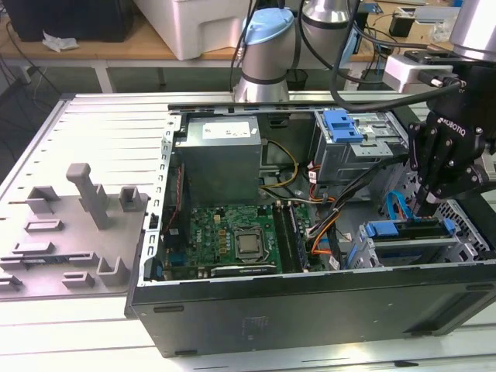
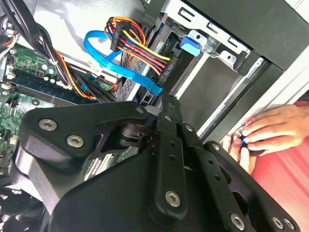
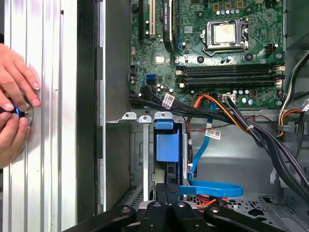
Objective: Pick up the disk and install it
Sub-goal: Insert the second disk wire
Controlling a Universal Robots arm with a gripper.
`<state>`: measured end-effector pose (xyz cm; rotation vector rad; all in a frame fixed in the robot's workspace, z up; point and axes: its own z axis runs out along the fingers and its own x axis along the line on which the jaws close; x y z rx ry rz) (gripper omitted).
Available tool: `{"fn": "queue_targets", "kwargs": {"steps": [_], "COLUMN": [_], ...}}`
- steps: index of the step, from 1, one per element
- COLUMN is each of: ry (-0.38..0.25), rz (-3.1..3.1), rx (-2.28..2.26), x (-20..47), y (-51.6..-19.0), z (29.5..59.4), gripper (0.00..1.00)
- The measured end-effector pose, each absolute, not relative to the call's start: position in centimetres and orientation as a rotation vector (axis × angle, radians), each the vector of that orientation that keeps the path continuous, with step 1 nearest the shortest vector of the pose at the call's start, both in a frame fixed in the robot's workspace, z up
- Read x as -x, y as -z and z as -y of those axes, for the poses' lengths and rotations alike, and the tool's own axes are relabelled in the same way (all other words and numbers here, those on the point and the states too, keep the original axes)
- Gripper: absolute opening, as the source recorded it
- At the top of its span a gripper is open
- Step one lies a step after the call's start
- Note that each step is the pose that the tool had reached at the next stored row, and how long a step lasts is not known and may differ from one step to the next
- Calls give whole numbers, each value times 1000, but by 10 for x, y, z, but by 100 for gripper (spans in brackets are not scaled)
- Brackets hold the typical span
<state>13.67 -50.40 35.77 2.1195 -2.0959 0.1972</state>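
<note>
The gripper point(image 1: 431, 203) is hovering over the case's point(image 1: 310, 310) drive bay, just above the disk point(image 1: 407, 246) sitting in it; its fingers are shut. A person's hands point(image 3: 12, 104) are resting on the table point(image 3: 48, 145) beside the case.

1. One open computer case point(image 1: 310, 310) is seen in the exterior view.
2. One green board point(image 3: 217, 48) is seen inside it.
3. Two hands point(image 3: 14, 79) point(image 3: 10, 140) are seen in the first wrist view.
4. One grey foam tray point(image 1: 70, 232) is seen beside the case.
</note>
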Motion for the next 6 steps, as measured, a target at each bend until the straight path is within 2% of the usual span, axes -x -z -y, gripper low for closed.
{"fn": "queue_targets", "kwargs": {"steps": [6], "ry": [-198], "rz": [2096], "rx": [-2120], "x": [-137], "y": [-358], "z": [504], "gripper": [11]}}
